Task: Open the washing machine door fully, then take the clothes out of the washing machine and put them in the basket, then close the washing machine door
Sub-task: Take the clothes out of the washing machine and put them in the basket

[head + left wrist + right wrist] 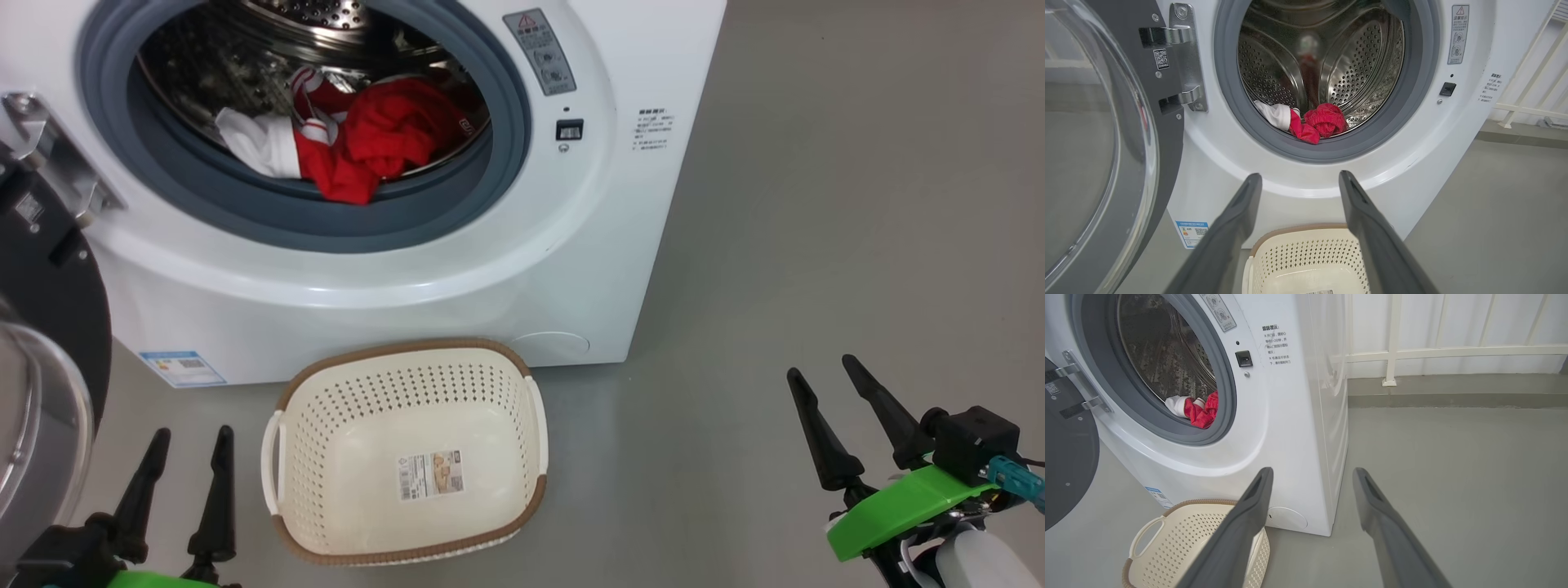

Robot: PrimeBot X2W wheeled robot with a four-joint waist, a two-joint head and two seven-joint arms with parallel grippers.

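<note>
We see the washing machine [571,269] with its round mouth uncovered. The washing machine door [57,327] stands swung out on its metal hinge [49,155] at the machine's left side, and its glass porthole [33,441] sits at the left edge of the head view. The clothes [367,139], a red heap with a white piece on its left, lie at the front of the steel drum [326,12]. One red fold is draped onto the grey gasket [506,163]. The basket [400,347] sits on the grey floor [816,204] right in front of the machine, below the opening, with its paper label [431,475] showing on the bare bottom.

Our left gripper [192,433] hangs low, just left of the basket and beside the door. Its fingers [1237,220] are spread apart and grip nothing. In the left wrist view the clothes lie up ahead, above the gap between the two tips and well apart from them. Our right gripper [821,367] is likewise spread wide and holds nothing. It hangs over bare floor to the right of the basket and the machine, well apart from the clothes.
</note>
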